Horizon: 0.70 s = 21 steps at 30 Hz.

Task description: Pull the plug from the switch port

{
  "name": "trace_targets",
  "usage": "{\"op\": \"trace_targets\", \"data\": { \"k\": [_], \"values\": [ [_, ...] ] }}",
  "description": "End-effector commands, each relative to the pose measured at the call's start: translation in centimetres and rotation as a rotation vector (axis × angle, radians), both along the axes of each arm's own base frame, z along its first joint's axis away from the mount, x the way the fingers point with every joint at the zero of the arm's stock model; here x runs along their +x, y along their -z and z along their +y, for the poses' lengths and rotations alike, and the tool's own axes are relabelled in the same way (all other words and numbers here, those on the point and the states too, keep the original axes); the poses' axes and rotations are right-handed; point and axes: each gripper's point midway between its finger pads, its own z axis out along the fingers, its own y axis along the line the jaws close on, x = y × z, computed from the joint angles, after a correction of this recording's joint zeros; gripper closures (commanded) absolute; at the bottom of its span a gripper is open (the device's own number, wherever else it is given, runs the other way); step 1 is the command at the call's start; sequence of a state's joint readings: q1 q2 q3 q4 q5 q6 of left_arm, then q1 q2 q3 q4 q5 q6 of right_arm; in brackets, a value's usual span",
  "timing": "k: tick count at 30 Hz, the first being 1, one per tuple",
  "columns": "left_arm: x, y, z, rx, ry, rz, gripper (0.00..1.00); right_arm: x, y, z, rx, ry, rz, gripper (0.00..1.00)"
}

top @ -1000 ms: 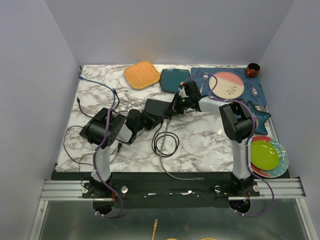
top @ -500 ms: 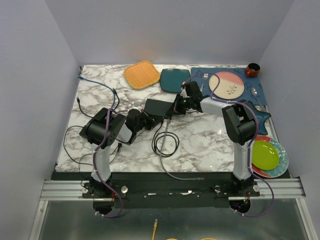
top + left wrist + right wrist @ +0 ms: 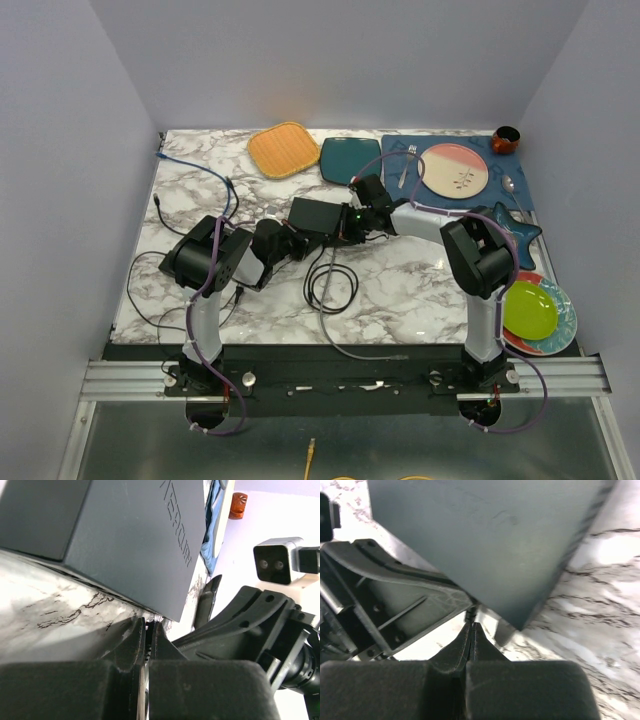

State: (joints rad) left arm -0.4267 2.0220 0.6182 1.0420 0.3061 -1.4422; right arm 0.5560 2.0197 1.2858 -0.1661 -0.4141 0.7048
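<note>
Item: switch (image 3: 312,214), flat at the tabletop (image 3: 400,290) centre, between our tools. We judge it light, rigid, slide-prone. The plug is hidden; grasp its stiff body, not the limp cable (image 3: 330,285). Closed, seemingly holding nothing: left tool (image 3: 147,630), right tool (image 3: 471,622).

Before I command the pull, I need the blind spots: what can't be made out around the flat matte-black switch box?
The plug and port: top view, the left gripper and right gripper cover the switch's near edge; wrist views show only its casing.
Whether either shut gripper pinches anything: wrist views, jaws meet in shadow.
Where the black cable ends: top view, under the grippers.
</note>
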Motion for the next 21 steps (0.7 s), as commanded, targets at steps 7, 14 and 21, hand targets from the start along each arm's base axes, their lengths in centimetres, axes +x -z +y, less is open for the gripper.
{"op": "trace_targets", "data": {
  "k": [7, 14, 21],
  "values": [
    [-3.6, 5.1, 1.4, 0.112, 0.012, 0.166, 1.0, 2.0, 1.6, -1.7, -0.126, 0.045, -0.01, 0.97],
    [-4.2, 4.4, 1.5, 0.11, 0.023, 0.154, 1.0, 3.6, 1.5, -2.3, -0.141, 0.072, -0.015, 0.97],
    [-5.3, -0.9, 3.0, 0.14, 0.024, 0.071, 1.0, 4.1, -3.8, -2.2, -0.058, 0.08, -0.139, 0.97]
  ]
}}
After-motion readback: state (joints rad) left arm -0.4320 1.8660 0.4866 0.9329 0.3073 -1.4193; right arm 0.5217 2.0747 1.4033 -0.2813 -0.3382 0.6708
